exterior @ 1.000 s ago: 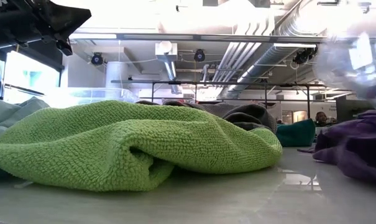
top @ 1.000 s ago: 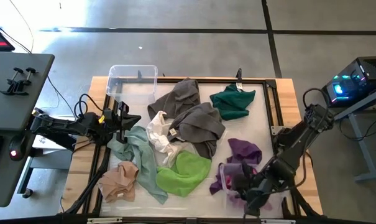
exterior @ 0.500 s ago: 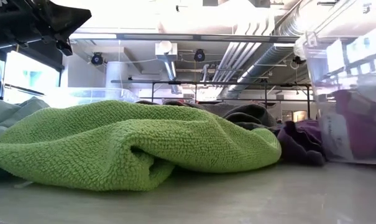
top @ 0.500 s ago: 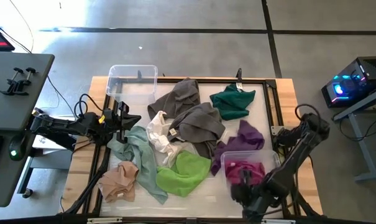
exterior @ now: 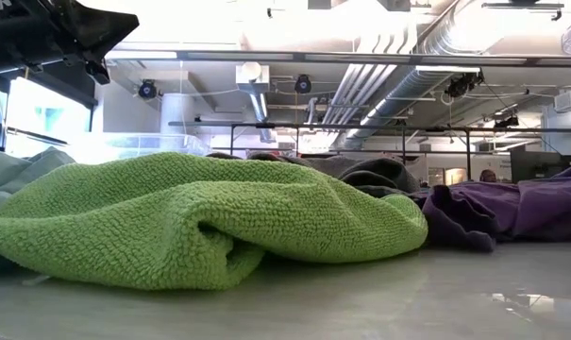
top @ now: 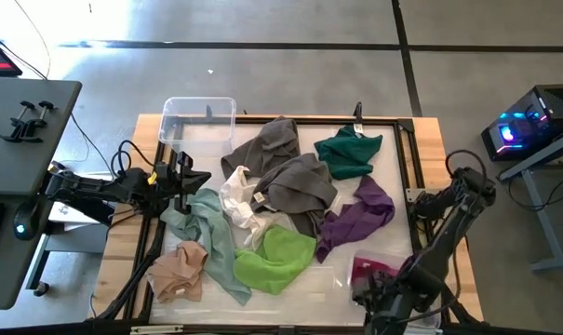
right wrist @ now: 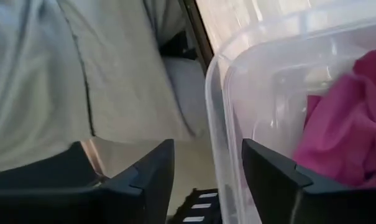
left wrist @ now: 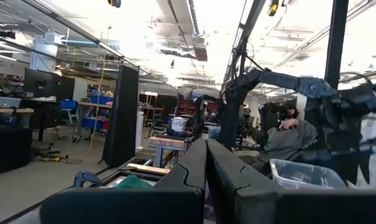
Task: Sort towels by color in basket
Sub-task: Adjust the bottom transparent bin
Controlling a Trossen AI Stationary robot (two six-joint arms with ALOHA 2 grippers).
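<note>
Beside right tool [right wrist: 203, 180] — jaws apart, released | magenta towel [right wrist: 343, 124] inside clear bin [right wrist: 237, 93]

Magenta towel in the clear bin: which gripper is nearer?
Right. The right gripper sits at the clear bin holding the magenta towel, at the table's near right corner. The left gripper waits at the far left edge, beside the pale mint towel.

Two dark, jointed arms with black cables looped alongside; yellow tag on the left arm [top: 154, 176]; matte black angular fingers [right wrist: 144, 180].
</note>
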